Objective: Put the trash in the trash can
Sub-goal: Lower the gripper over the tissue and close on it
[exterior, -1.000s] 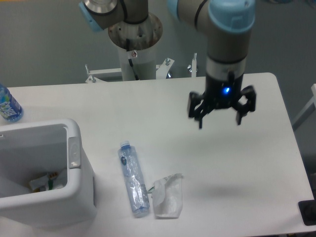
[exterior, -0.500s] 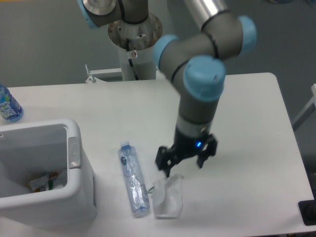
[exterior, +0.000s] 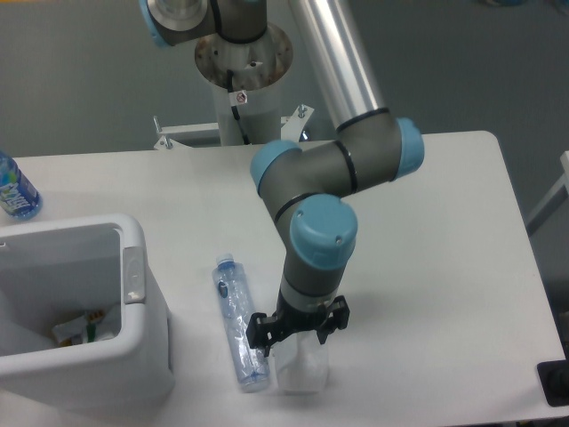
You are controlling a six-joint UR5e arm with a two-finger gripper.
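White table (exterior: 444, 222) before a grey wall (exterior: 71, 71).

even, cool overhead light fills the scene. the white rectangular table (exterior: 444, 267) looks bright but not blown out, with only a faint soft shadow beneath the grey and pale blue robot arm (exterior: 320, 222). the whole picture is slightly soft and low in detail.
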